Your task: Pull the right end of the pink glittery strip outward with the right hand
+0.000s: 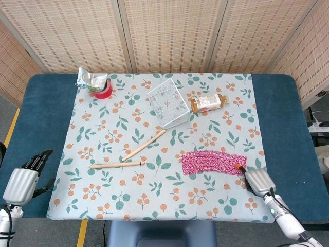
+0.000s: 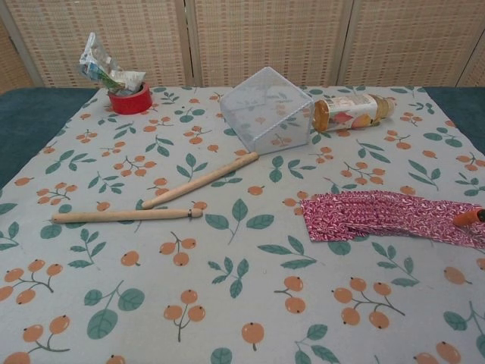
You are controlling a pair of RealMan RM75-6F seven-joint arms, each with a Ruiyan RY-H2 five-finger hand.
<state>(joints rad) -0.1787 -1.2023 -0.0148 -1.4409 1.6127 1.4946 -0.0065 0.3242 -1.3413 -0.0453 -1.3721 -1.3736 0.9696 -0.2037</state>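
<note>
The pink glittery strip point(image 1: 213, 162) lies flat on the floral cloth at the right, also seen in the chest view point(image 2: 383, 218). My right hand point(image 1: 258, 181) sits just off its right end. One orange fingertip point(image 1: 239, 166) rests on that end; it also shows at the frame's right edge in the chest view point(image 2: 470, 218). The hand's back hides the other fingers. My left hand point(image 1: 23, 182) hangs off the table's left front corner, holding nothing, its dark fingers apart.
Two wooden sticks point(image 1: 139, 149) lie at mid-table. Behind them stand a tipped white mesh basket point(image 1: 167, 105) and a lying bottle point(image 1: 208, 102). A red tape roll point(image 1: 103, 91) with a foil packet is at the back left. Blue table edge point(image 1: 280, 128) on the right.
</note>
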